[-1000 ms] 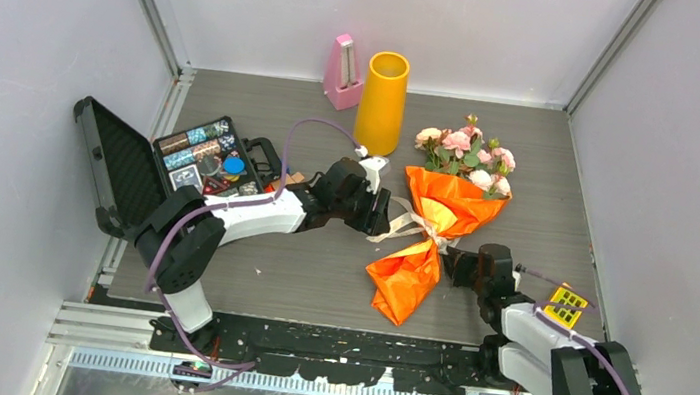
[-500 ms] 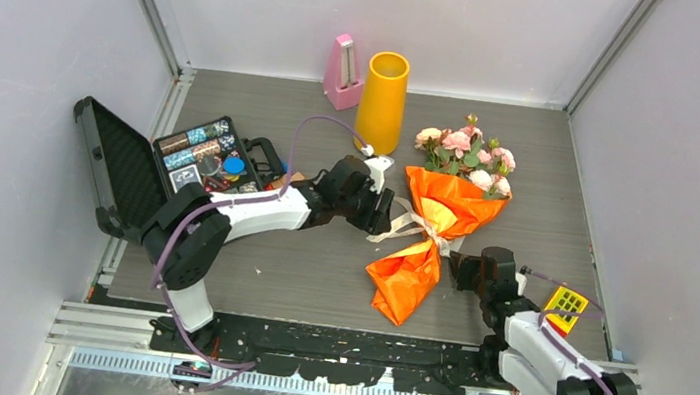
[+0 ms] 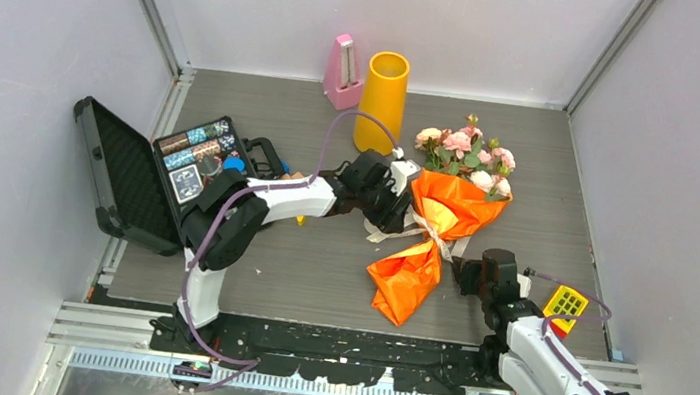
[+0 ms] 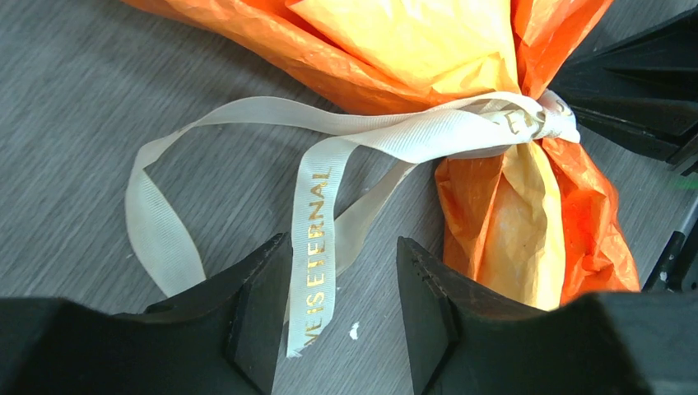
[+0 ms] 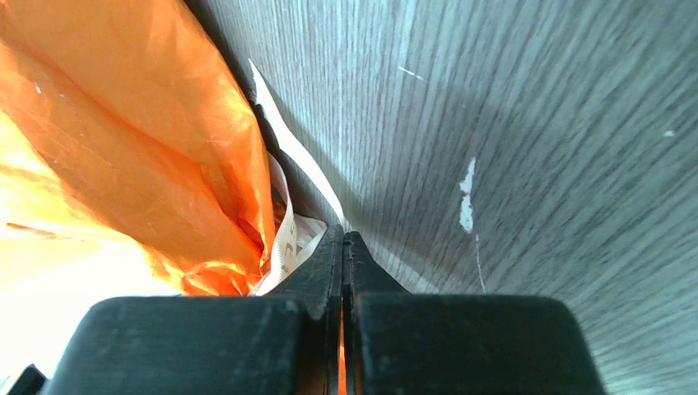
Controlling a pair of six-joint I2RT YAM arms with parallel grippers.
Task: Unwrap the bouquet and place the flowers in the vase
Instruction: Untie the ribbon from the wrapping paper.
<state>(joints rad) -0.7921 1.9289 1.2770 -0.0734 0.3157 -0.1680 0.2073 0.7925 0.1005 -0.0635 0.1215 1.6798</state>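
Zero steps finished, as I read it: the bunch of pink roses in crinkled orange paper lies flat on the grey wood-grain surface, wrap on and knot tied.

- Left claw: released, jaws apart. A printed tail of the beige ribbon runs between its fingers, not pinched. The knot is ahead of it and to its right.
- Pale pink rose heads with green leaves poke out of the wrap's wide end, beyond the left claw.
- Right claw: clenched, tips together right at the knot, orange paper just to its left. A ribbon tail runs up to the tips. Can't tell if it's actually nipped.

Left to do: pull the bow loose, open the paper, lift the stems out, stand them in the vase.

Containers:
- Open black hard case, well left of the left claw: tray full of small cards and bits, plus a blue round piece.
- Tall yellow-orange cylinder vase, upright beyond the left claw, pink pyramid-shaped metronome just left of it. Nothing sticks out of the mouth.
- Orange wrap holds all the flowers.
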